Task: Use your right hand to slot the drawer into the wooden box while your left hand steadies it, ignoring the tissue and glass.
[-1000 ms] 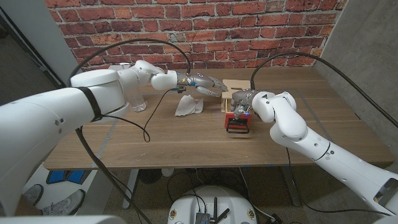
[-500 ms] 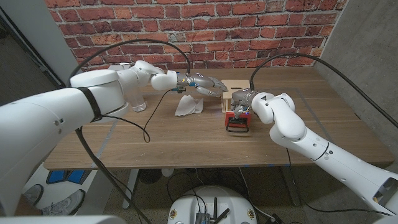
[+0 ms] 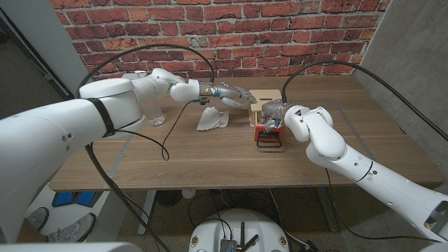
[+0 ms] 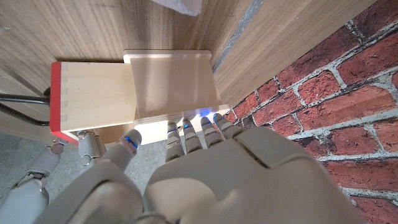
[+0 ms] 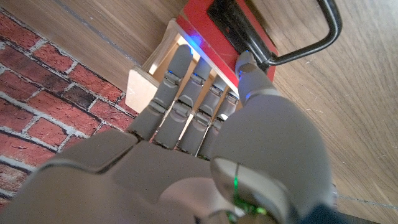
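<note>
The pale wooden box (image 3: 264,99) sits at the table's far middle, and it appears upside down, from its left side, in the left wrist view (image 4: 172,82). The drawer (image 4: 94,96), pale with a red front (image 3: 267,131) and a black handle (image 3: 269,143), is partly inside the box. My left hand (image 3: 232,94) is open at the box's left side, its fingertips (image 4: 194,124) close to the box's edge. My right hand (image 3: 271,112) grips the drawer, with its fingers (image 5: 186,93) laid over the drawer's top and the thumb at the red front (image 5: 214,28).
A crumpled white tissue (image 3: 212,119) lies just left of the box. A clear glass (image 3: 155,113) stands farther left under my left forearm. The brick wall rises right behind the box. Bare tabletop (image 3: 210,161) stretches toward the front edge.
My right hand has pushed the drawer a little deeper into the box, so the red front stands nearer to it. The left hand has stayed put.
</note>
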`<act>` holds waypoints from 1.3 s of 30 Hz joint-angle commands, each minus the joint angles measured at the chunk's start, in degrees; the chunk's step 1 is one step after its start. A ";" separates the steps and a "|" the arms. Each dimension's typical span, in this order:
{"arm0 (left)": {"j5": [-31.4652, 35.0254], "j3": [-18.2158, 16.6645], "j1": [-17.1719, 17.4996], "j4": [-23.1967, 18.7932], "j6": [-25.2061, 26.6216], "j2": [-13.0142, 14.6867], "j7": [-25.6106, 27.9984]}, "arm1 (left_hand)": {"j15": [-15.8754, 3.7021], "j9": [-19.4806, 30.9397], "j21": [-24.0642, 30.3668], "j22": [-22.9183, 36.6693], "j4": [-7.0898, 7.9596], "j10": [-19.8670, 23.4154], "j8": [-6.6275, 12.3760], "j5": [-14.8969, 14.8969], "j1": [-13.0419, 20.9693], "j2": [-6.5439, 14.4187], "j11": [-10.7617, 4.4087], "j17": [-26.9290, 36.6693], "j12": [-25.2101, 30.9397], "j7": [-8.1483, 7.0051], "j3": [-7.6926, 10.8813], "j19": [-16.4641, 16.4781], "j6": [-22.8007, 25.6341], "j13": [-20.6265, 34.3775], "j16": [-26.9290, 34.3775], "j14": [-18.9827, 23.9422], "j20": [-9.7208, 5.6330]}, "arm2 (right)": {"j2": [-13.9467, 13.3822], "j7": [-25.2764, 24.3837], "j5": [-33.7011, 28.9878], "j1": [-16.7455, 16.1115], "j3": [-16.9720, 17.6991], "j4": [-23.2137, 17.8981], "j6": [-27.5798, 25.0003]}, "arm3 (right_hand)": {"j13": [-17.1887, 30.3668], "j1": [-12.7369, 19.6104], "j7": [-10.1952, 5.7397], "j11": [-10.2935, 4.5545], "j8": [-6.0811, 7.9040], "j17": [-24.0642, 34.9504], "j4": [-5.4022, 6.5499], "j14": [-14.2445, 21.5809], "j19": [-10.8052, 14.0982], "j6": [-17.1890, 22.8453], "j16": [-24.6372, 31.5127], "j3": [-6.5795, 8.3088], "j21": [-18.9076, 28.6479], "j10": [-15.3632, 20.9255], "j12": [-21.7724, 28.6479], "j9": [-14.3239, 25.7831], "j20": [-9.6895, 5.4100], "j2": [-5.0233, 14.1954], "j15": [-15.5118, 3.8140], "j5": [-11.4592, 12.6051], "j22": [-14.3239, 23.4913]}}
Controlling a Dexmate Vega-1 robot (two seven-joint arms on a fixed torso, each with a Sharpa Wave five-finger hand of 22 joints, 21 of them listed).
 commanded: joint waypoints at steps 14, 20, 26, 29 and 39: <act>-0.31 0.17 -0.01 -0.02 0.33 -0.13 -0.42 | -5.87 0.20 0.05 0.13 -0.56 0.67 0.37 -0.10 0.53 4.40 -0.31 0.05 0.03 -0.25 0.17 0.56 0.89 0.17 -0.06 0.60 -7.16 | 0.05 -1.69 -0.46 1.03 0.35 3.00 2.41 | 0.34 2.13 -0.47 -0.23 -0.24 0.38 2.84 -1.65 -1.63 -1.50 -0.23 2.49 -1.16 -1.18 0.06 0.17 -7.29 -0.37 -3.08 0.15 0.03; -0.42 0.05 0.03 0.00 0.44 -0.15 -0.58 | -5.86 0.21 0.07 0.13 -0.63 0.70 0.39 -0.10 0.53 4.40 -0.39 0.05 0.02 -0.32 0.23 0.69 1.01 0.17 -0.06 0.63 -7.10 | 0.16 -1.91 -0.47 1.49 0.14 3.73 2.56 | 0.37 2.44 -0.54 -0.26 -0.21 0.35 3.03 -2.15 -1.91 -1.79 -0.20 2.07 -1.40 -1.42 0.13 0.19 -7.29 -0.30 -3.07 0.15 0.06; -0.42 0.16 -0.04 0.17 0.97 -0.37 -0.57 | -5.86 0.22 0.08 0.13 -0.77 0.79 0.41 -0.11 0.56 4.38 -0.38 0.03 0.02 -0.40 0.30 0.81 1.18 0.18 -0.05 0.74 -7.10 | -0.14 -1.79 -0.73 1.97 0.06 3.67 2.88 | 0.37 2.63 -0.58 -0.23 -0.19 0.28 3.07 -2.82 -2.14 -2.02 -0.31 1.72 -1.62 -1.86 0.07 0.19 -7.27 -0.37 -3.04 0.18 0.07; -0.41 0.27 -0.11 0.22 1.22 -0.44 -0.54 | -5.89 0.22 0.08 0.12 -0.85 0.86 0.43 -0.11 0.59 4.37 -0.39 0.02 0.03 -0.42 0.34 0.87 1.28 0.18 -0.07 0.74 -7.10 | -0.32 -1.47 -0.97 2.09 0.17 3.33 2.93 | 0.36 2.79 -0.63 -0.25 -0.18 0.30 3.06 -3.19 -2.32 -2.17 -0.30 1.43 -1.78 -2.25 0.01 0.20 -7.27 -0.50 -3.03 0.20 0.06; -0.56 0.61 -0.14 0.29 1.58 -0.56 -0.45 | -6.01 0.23 0.11 0.12 -1.05 1.14 0.44 -0.11 0.67 4.42 -0.48 0.01 0.10 -0.45 0.47 1.11 1.45 0.18 -0.04 0.92 -6.99 | -0.98 0.22 -1.80 1.96 0.58 1.89 3.55 | 0.30 3.79 -1.11 -0.33 -0.18 0.39 3.05 -6.72 -4.16 -4.33 -0.74 -0.34 -3.37 -4.54 -0.16 0.81 -7.24 -1.68 -2.97 0.05 -0.05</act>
